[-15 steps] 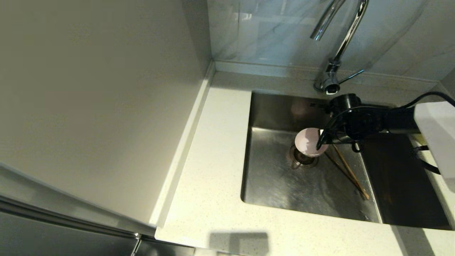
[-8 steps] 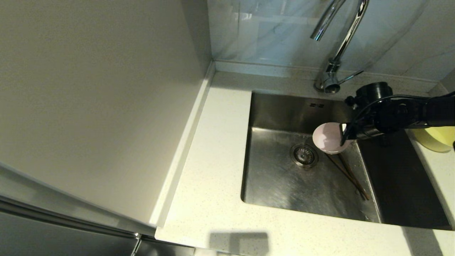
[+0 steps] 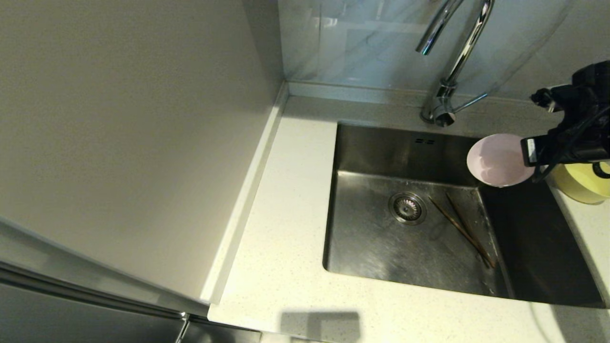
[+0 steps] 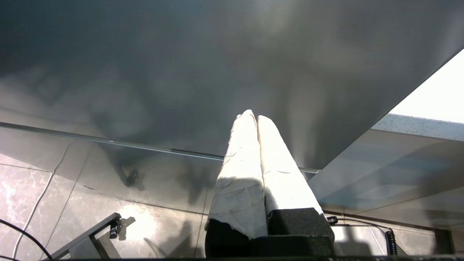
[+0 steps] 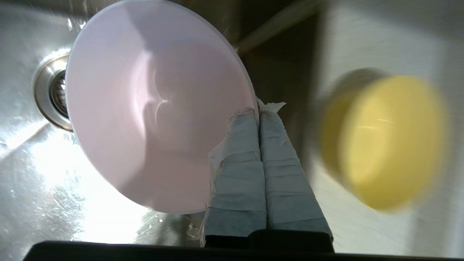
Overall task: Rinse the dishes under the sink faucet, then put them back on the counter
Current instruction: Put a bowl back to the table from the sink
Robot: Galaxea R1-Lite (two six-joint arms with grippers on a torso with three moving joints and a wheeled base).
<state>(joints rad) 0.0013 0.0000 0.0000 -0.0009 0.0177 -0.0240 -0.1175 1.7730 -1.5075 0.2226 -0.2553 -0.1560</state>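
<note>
My right gripper (image 3: 528,153) (image 5: 258,113) is shut on the rim of the pale-pink bowl (image 3: 498,160) (image 5: 152,105), holding it tilted above the sink's (image 3: 371,247) right side, near the counter. The pale-yellow bowl (image 3: 579,183) (image 5: 391,141) rests on the counter (image 3: 286,238) just right of the sink, partly behind the arm. The chopsticks (image 3: 462,228) lie on the sink floor, right of the drain (image 3: 407,207). The faucet (image 3: 452,57) rises behind the sink; no water shows. My left gripper (image 4: 252,115) is shut and empty, off the head view, over a tiled floor.
A tall pale cabinet side (image 3: 133,143) walls off the left. The grey tiled wall (image 3: 362,43) stands behind the counter's raised back edge. Bare counter runs left of and in front of the sink.
My right arm has carried the pink bowl up and to the right, from over the drain to the sink's right edge. The chopsticks now lie uncovered.
</note>
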